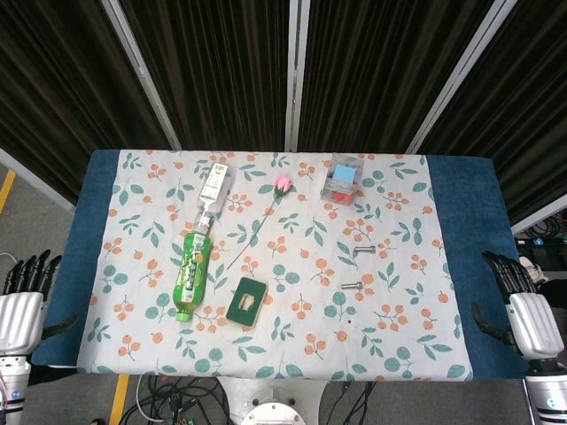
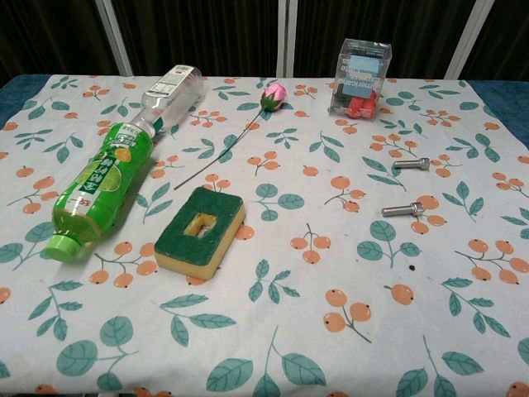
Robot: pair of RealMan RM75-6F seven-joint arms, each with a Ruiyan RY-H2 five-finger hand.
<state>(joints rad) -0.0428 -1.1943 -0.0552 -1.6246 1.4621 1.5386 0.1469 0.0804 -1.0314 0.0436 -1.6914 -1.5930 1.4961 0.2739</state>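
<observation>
Green and lying on its side at the left of the flowered cloth, the green bottle is nearest the left hand, with a clear bottle just beyond it and a green-topped sponge to its right. Both hands hang off the table's near corners holding nothing, fingers straight and a little apart, the right hand well apart from the two bolts. Farther back lie a pink rose and a clear box.
</observation>
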